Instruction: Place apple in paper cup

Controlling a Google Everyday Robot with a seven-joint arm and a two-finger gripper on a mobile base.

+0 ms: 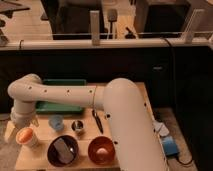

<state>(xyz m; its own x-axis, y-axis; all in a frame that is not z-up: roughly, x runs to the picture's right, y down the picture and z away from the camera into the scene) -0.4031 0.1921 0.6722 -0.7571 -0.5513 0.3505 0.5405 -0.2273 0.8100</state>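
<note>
The orange-red apple (24, 134) rests in the mouth of the cream paper cup (29, 142), which stands at the left end of the wooden table (45, 161). My white arm reaches from the lower right across the table to the left. My gripper (24, 121) hangs just above and behind the apple and cup, at the end of the arm's bent wrist. The arm hides part of the table behind it.
A light-blue cup (56, 121) and a small metal cup (77, 126) stand mid-table. A dark bowl (62, 150) and an orange bowl (101, 149) sit at the front. A green tray (60, 106) lies behind. A black utensil (97, 121) and a blue object (170, 146) lie to the right.
</note>
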